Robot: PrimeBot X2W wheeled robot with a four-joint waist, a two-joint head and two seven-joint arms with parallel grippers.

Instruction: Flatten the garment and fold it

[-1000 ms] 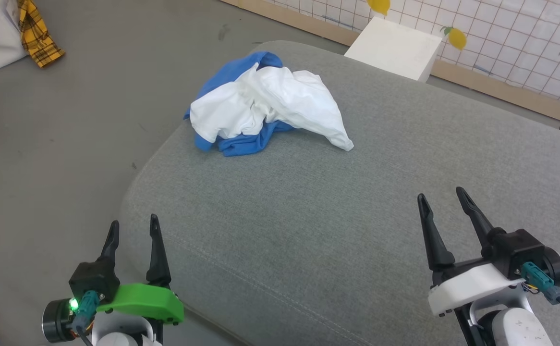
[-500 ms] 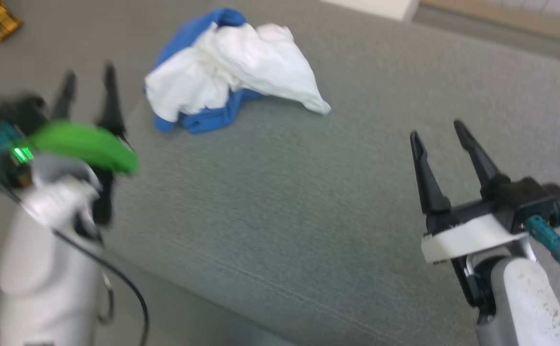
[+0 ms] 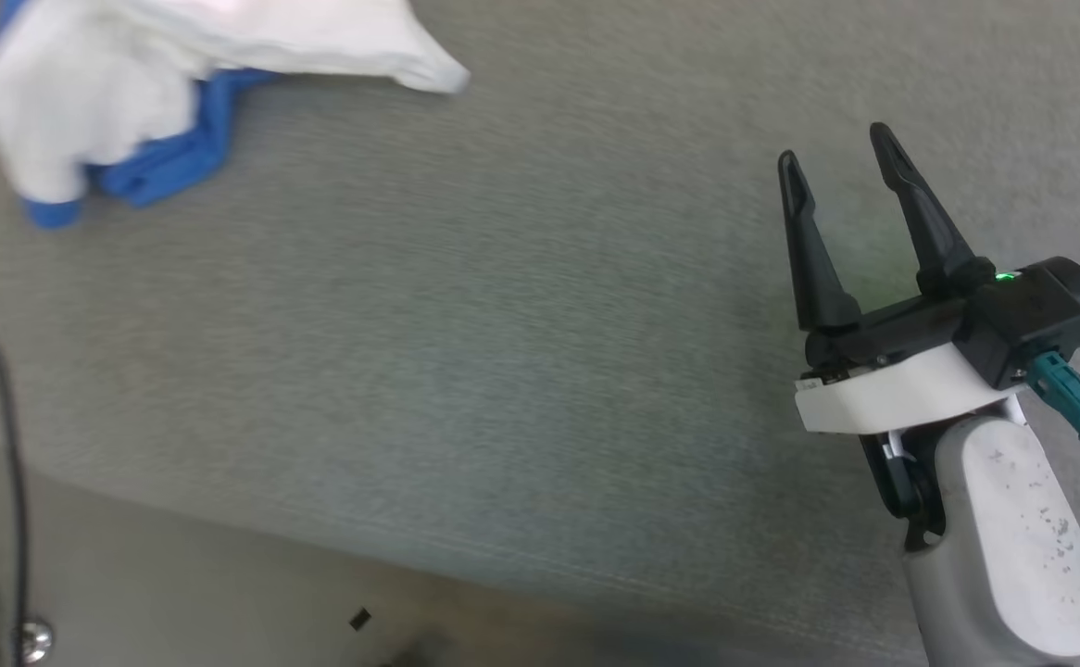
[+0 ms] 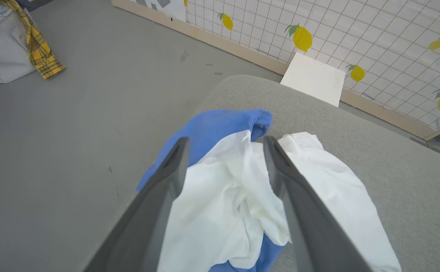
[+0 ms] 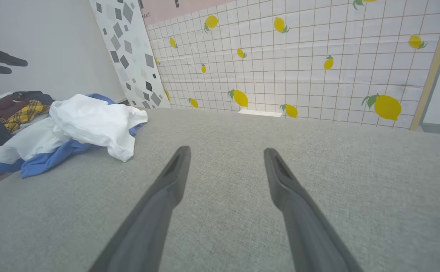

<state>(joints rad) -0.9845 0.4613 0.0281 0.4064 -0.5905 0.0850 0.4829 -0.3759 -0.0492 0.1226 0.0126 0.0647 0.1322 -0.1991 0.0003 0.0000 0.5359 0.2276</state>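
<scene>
Since a second ago our left claw [image 4: 225,139] has left the lower left of the head view and reached out over the shirt [image 4: 227,196]. The head camera has dipped as well, so the whole head view has shifted. The shirt now sits in its top left corner, cut by the edge. The shirt itself lies as it did, a crumpled heap on the grey cushion [image 3: 503,324] near the rounded corner. The white cloth is bunched on top, and blue folds show beneath and at the far side.

In the left wrist view our left claw stands wide open with nothing between its fingers. One finger crosses the blue part and the other the white. We cannot tell whether the tips touch the cloth.

Our right claw [image 3: 832,144] is also spread wide and holds nothing. It sits over bare cushion at the right of the head view, well apart from the shirt, fingers pointing up that view. In the right wrist view the shirt lies off to the left of its fingers.

Beyond the cushion, the left wrist view shows the grey floor [image 4: 91,75]. A white box [image 4: 312,77] stands against the lemon-print wall [image 4: 356,30], and a yellow plaid cloth [image 4: 42,53] lies at the far left.
</scene>
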